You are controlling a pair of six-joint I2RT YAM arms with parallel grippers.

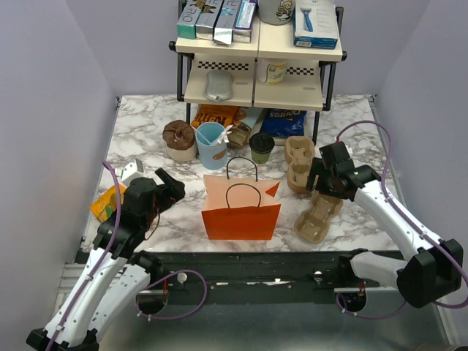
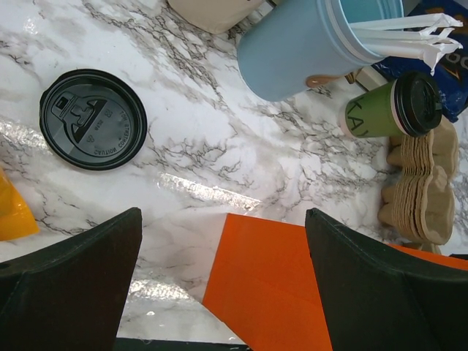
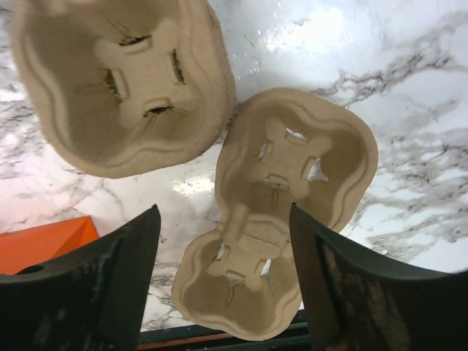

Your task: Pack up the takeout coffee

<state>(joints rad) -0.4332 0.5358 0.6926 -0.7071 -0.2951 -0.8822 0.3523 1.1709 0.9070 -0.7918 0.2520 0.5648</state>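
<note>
Right gripper point(image 3: 223, 234): jaws are standing apart, nothing between them, hovering directly over a single cup carrier point(image 3: 274, 212) that is lying flat on the marble table point(image 3: 409, 88). Just beyond my fingertips and touching that carrier, a nested stack of carriers point(image 3: 121, 80) is sitting. Both are brown moulded pulp, matte and fibrous, with rounded wells and slit tabs in their floors. Left gripper point(image 2: 223, 219): jaws are spread wide, also empty, hanging above bare table to the left of the orange paper bag point(image 2: 267, 285), which is standing open between my two hands. The takeout coffee point(image 2: 391, 110) is standing upright, ahead and to the right of my left hand, ahead and to the left of my right, untouched by either. It has olive-green paper sides and a domed black plastic lid. Beside it, the light blue cup point(image 2: 307, 44) is holding white stirrers point(image 2: 402, 33). A loose black lid point(image 2: 93, 119) is lying flat, ahead and to the left of my left hand. Judgement: a carrier seems to be laid out and the cup not yet fetched, so the pick is coming next. That calls for closing on the paper wall below the lid, gently, since the wall will likely flex, and keeping the cup upright.
</note>
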